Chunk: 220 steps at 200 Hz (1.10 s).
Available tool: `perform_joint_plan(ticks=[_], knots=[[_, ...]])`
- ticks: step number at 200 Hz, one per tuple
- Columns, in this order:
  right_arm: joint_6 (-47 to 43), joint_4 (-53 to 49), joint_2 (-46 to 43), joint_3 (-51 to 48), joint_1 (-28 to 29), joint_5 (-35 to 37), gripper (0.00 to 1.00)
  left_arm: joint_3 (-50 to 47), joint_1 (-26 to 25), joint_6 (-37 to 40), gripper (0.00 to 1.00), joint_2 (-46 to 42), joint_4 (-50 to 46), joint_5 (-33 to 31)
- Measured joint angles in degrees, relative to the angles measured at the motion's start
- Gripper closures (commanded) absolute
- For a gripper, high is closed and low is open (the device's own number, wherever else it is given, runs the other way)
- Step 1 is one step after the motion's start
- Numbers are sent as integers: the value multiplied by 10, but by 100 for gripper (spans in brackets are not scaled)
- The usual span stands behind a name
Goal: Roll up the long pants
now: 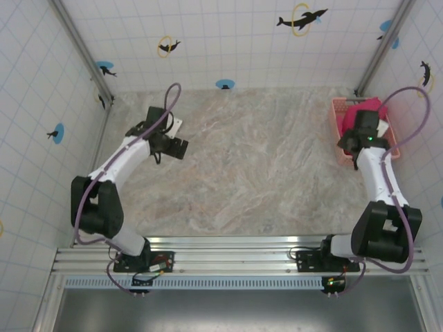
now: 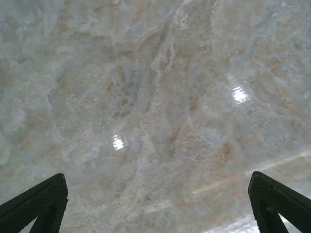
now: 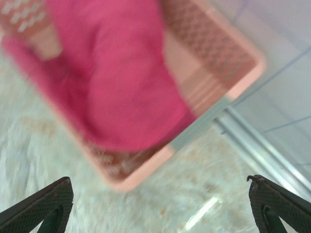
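The long pants [image 1: 365, 108] are a bunched magenta-pink heap lying in a pale salmon lattice basket [image 1: 338, 130] at the far right of the table. In the right wrist view the pants [image 3: 121, 82] fill most of the basket [image 3: 146, 171], and the picture is blurred. My right gripper [image 3: 158, 204] hangs open above the basket's near corner, with nothing between its fingers. From above, the right gripper [image 1: 361, 126] sits over the basket's near end. My left gripper [image 1: 178, 147] is open over bare marble at the left, and its fingertips [image 2: 41, 199] frame only the table.
The marble table top [image 1: 256, 166] spreads between the two arms. Tiled walls with metal corner posts [image 1: 83, 52] close in the left, back and right sides. The basket stands against the right wall, next to a metal rail [image 3: 252, 141].
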Motion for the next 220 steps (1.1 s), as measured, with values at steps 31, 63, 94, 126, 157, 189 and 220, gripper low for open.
perform_joint_plan(ticks=[31, 63, 94, 126, 157, 189, 220], knots=[[-80, 120, -39, -155, 92, 3, 4, -169, 5, 54, 2, -32, 157, -25], [-155, 238, -51, -236, 104, -9, 4, -256, 35, 85, 3, -34, 297, -8], [-210, 340, -41, -258, 132, -26, 4, -264, 45, 92, 3, -13, 413, 5], [-239, 438, 23, -256, 145, -43, 4, -331, 51, 90, 3, -22, 557, 9], [-256, 529, 83, -265, 155, -51, 4, -425, 55, 90, 3, -14, 664, 12], [-277, 657, 92, -325, 177, -69, 4, -423, 56, 90, 3, -12, 711, 12], [-285, 705, 105, -355, 168, -84, 4, -423, 56, 90, 2, -12, 724, 12]])
